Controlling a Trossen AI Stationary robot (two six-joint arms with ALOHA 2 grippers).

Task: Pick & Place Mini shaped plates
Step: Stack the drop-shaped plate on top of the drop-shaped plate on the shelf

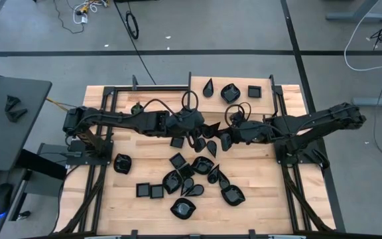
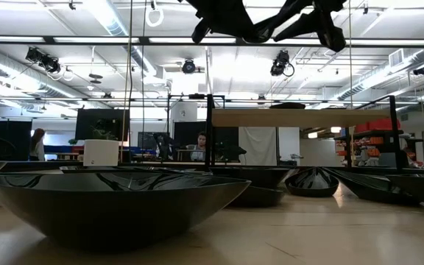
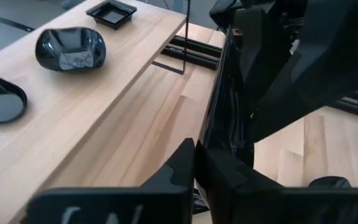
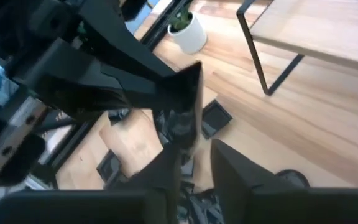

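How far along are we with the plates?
Done: three plates sit on the raised shelf. In hand: the left gripper is shut on one held plate in mid-air, with the open right gripper beside it. Left: well over a dozen loose plates on the table.

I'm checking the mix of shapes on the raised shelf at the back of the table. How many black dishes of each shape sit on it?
teardrop plate: 1
rounded plate: 1
square plate: 1
Total on the raised shelf: 3
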